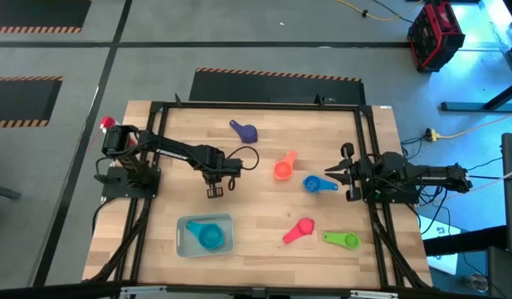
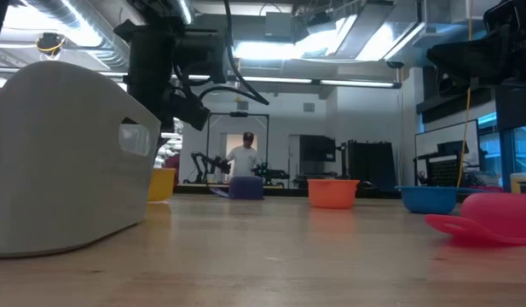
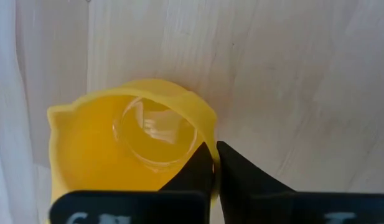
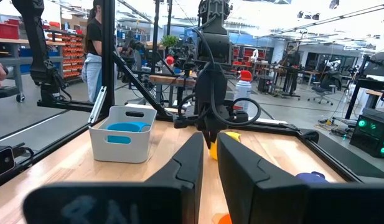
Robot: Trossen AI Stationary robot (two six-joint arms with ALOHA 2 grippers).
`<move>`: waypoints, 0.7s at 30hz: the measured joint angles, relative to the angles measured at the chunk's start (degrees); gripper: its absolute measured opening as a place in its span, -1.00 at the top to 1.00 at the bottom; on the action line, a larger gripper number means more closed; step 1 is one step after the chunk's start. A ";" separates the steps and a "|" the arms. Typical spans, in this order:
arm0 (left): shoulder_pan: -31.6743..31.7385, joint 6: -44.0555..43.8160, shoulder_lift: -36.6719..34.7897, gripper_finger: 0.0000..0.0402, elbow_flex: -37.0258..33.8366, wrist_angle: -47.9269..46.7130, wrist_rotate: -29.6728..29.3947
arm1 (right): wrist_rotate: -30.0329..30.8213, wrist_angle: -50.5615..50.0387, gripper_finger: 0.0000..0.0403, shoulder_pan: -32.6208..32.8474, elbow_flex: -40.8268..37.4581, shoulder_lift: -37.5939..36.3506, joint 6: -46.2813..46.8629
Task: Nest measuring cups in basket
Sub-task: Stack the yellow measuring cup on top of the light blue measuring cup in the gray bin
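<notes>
My left gripper [image 1: 214,192] points down over the table's middle left and is shut on the yellow cup [image 3: 129,149], which the gripper hides in the high view. The pale basket [image 1: 182,241] stands nearer the near edge with the teal cup [image 1: 210,237] inside. The purple cup [image 1: 245,130], orange cup [image 1: 283,169], blue cup [image 1: 315,184], pink cup [image 1: 299,232] and green cup [image 1: 343,240] lie apart on the wood. My right gripper [image 1: 328,174] hovers slightly open beside the blue cup, touching nothing. My left gripper holds the yellow cup by its bowl wall [image 3: 210,134], pinched with one finger [image 3: 195,171] inside the bowl and the other [image 3: 248,177] outside. The fingers come from above, pointing down. The bowl opens upward; I cannot tell whether its bottom rests on the table.
A black frame [image 1: 368,149] runs along the table's edges. Bare wood lies between the basket and the pink cup. A person [image 2: 245,158] stands far off in the room behind the table.
</notes>
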 joint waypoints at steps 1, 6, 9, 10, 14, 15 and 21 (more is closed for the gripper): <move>0.00 -0.72 0.00 0.97 0.36 -0.88 0.02 | 0.00 0.01 0.74 -0.01 0.00 -0.01 -0.01; -0.83 -1.96 0.00 0.98 5.18 -6.91 -0.02 | 0.00 0.02 0.74 0.00 0.00 -0.02 -0.02; -2.07 -5.45 0.00 0.98 9.82 -11.46 0.24 | 0.00 0.02 0.74 -0.01 0.00 -0.02 0.00; -2.63 -6.98 0.00 0.98 11.67 -13.30 0.49 | 0.00 0.01 0.74 0.00 0.00 -0.01 -0.01; -5.74 -14.44 0.00 0.99 18.73 -18.30 1.06 | 0.00 0.00 0.74 0.00 0.00 -0.02 -0.02; -6.69 -16.67 0.00 0.99 20.48 -19.12 1.52 | 0.00 0.02 0.74 -0.02 0.00 -0.02 -0.02; -12.61 -29.69 -0.02 0.99 29.24 -21.12 2.13 | 0.00 0.00 0.74 -0.02 0.00 -0.02 0.00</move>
